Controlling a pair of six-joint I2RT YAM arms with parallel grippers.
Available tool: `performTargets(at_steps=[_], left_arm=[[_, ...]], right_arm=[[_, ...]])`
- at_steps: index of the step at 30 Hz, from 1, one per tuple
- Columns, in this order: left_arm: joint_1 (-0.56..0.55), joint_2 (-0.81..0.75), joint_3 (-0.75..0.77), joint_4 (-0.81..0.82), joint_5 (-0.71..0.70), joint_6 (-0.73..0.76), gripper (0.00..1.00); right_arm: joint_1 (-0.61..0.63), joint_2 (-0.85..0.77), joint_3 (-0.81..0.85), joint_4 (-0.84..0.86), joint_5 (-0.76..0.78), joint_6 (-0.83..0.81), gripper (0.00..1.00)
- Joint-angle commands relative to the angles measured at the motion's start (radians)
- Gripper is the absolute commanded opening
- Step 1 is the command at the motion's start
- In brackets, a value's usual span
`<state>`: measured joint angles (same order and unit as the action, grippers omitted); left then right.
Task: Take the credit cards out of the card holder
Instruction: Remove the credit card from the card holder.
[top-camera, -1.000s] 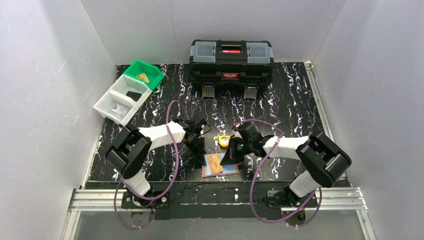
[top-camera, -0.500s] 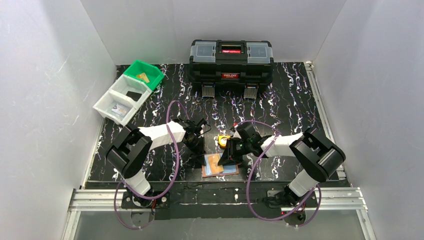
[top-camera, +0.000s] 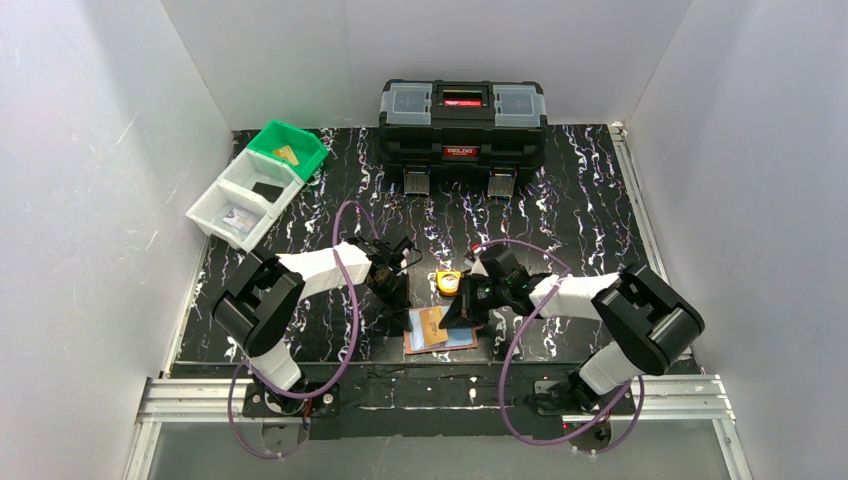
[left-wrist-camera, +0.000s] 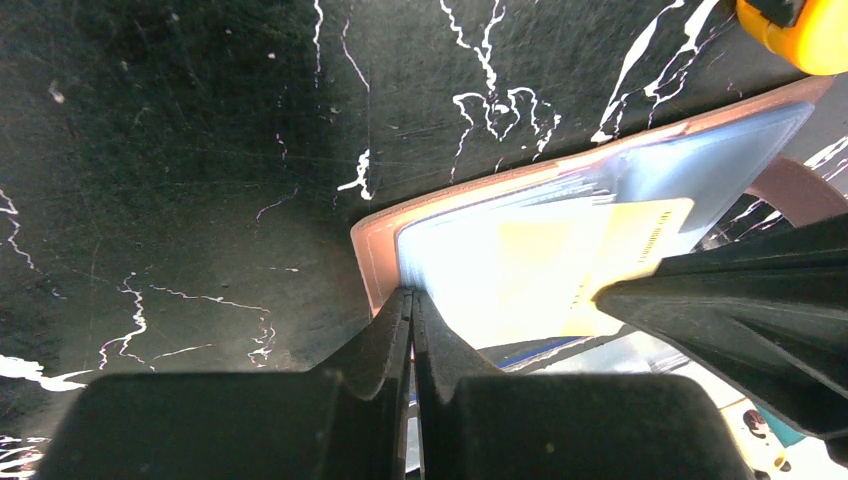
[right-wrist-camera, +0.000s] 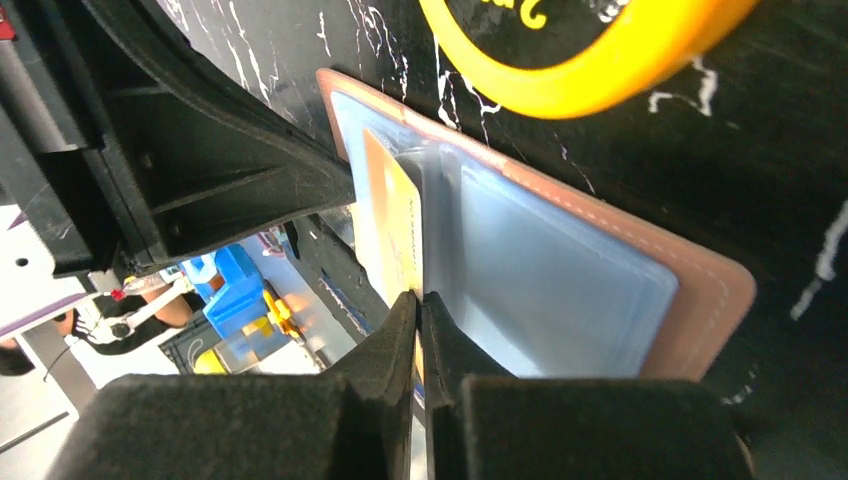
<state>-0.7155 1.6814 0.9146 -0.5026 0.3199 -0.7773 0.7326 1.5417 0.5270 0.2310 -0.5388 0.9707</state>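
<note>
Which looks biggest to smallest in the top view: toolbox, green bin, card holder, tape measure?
1. toolbox, clearly the largest.
2-3. green bin and card holder: they look about alike, too close to rank.
4. tape measure, the smallest.

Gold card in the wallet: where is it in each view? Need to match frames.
Top external: gold card low centre, lying in the open wallet.
Left wrist: gold card right of centre, pale yellow under the clear sleeve.
Right wrist: gold card centre, orange-gold, seen at a steep angle.
Shared landmark: yellow tape measure, just beyond the wallet.
</note>
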Motion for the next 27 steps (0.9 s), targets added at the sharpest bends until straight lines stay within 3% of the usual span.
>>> performTargets(at_steps=[1,11,18,21,23,26,27], left_arm=[[-0.012,0.089,-0.063,-0.038,-0.16,0.032,0.0],[-0.012,0.046,-0.01,-0.09,-0.164,0.043,0.0],[-0.012,-0.046,0.158,-0.238,-0.191,0.065,0.01],[-0.007,-0.096,0.273,-0.331,-0.206,0.088,0.1],[0.012,-0.129,0.32,-0.365,-0.195,0.104,0.22],[0.113,-0.247,0.325,-0.323,-0.036,0.112,0.56],[0.152,-0.291,0.319,-0.294,0.015,0.111,0.6]], right_arm=[[-0.031,-0.073,-0.031,-0.081,0.062,-0.039,0.06],[-0.049,-0.188,-0.021,-0.183,0.091,-0.085,0.05],[-0.052,-0.254,0.031,-0.306,0.138,-0.111,0.04],[-0.052,-0.311,0.082,-0.384,0.148,-0.132,0.04],[-0.053,-0.332,0.111,-0.415,0.144,-0.138,0.04],[-0.088,-0.356,0.185,-0.414,0.067,-0.119,0.03],[-0.118,-0.352,0.202,-0.38,0.005,-0.095,0.03]])
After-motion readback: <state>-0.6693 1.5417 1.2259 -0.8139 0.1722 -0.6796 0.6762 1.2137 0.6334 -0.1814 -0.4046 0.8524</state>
